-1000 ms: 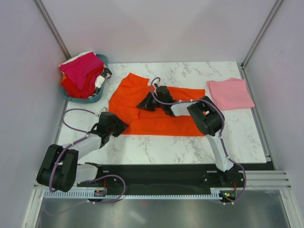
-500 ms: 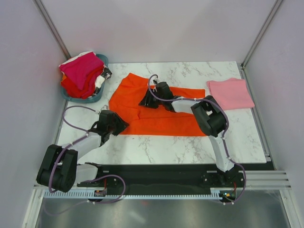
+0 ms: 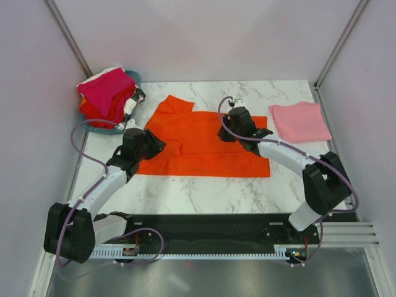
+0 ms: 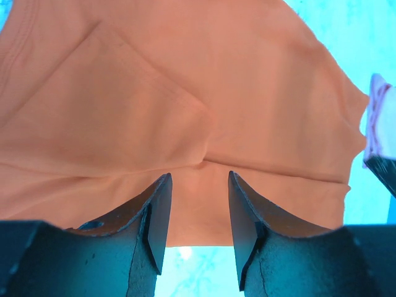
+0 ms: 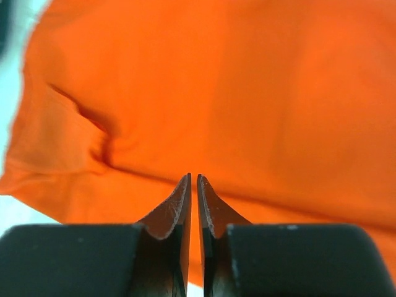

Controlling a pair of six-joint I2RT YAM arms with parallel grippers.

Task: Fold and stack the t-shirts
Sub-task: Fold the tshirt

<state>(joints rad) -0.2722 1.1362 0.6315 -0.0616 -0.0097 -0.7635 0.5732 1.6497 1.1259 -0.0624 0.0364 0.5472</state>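
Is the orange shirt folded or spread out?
Partly folded: the orange shirt lies wide on the table, one side folded in, one sleeve sticking out, unlike the compact pink shirt.

Orange-red t-shirt [image 3: 198, 145]: soft matt knit cloth, stitched seams visible, shallow creases. Pink t-shirt [image 3: 300, 122] was the same matt cloth, lying smoother. Magenta, red and white shirts [image 3: 106, 93]: matt cloth, rumpled. Basket [image 3: 134, 77] was teal plastic with a slight sheen. Table [image 3: 247, 185]: white marble-pattern top, grey veins, smooth, low gloss. Left gripper [image 4: 199, 176] and right gripper [image 5: 193, 176] had black, matt, finely grainy fingers, plastic by the look. Arm links [image 3: 102, 185] were white, smooth, semi-gloss. Cables [image 3: 77, 133]: purple, smooth sheath. Front sheet [image 3: 204, 278] looked like brushed metal, dull shine.
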